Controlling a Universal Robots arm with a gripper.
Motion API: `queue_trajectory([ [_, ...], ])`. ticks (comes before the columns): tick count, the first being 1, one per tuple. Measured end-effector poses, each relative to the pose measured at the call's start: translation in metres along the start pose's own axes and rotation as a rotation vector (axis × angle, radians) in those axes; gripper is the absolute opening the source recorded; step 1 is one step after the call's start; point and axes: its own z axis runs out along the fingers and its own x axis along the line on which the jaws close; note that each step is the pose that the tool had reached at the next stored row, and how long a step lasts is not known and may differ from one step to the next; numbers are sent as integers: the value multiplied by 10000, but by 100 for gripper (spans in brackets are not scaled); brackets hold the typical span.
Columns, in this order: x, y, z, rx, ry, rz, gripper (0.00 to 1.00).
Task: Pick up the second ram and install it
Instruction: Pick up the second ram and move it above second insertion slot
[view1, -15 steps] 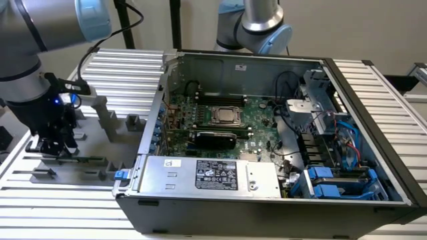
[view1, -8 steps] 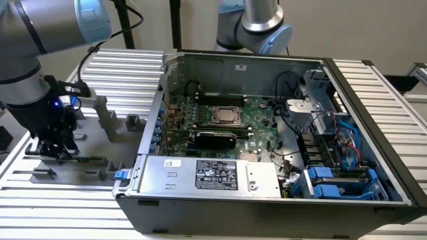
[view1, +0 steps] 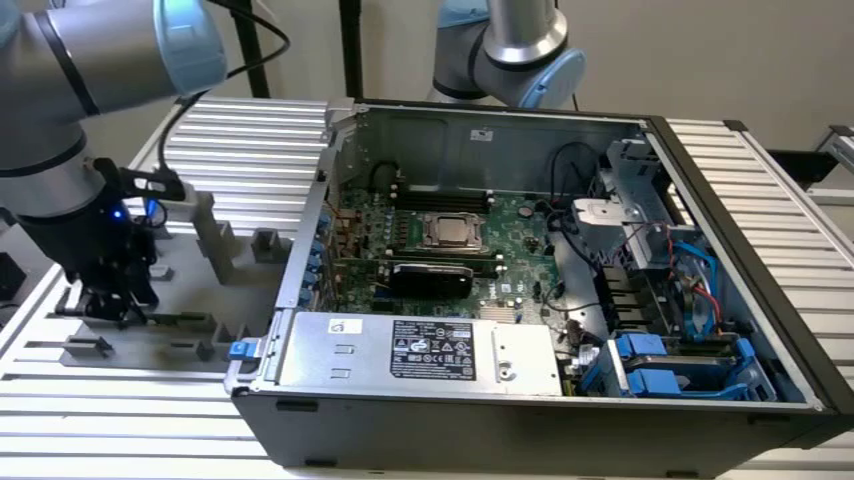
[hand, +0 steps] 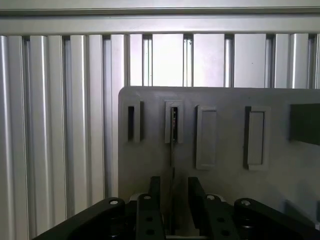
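Pincer (hand: 173, 186): jaws narrow-open, straddling the second ram (hand: 173, 150); gap visible each side, no grip yet. Ram stands on edge in a slot of the grey fixture plate (hand: 225, 175) on ribbed alu desk (hand: 50, 125), right beside PC case (view1: 534, 120). Risk: off-centre closing could tilt the thin flat board or jam it in the slot; smooth faces may slip. Fixture: matt plastic w/ rectangular pockets
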Motion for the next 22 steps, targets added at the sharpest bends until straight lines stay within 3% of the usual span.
queue_trajectory([
  [8,12,-50,37,-1,-101,-1,100],
  [20,13,-61,107,-1,-110,-2,100],
  [21,13,-61,110,-2,-110,-1,0],
  [22,12,-61,112,-1,-110,-1,0],
])
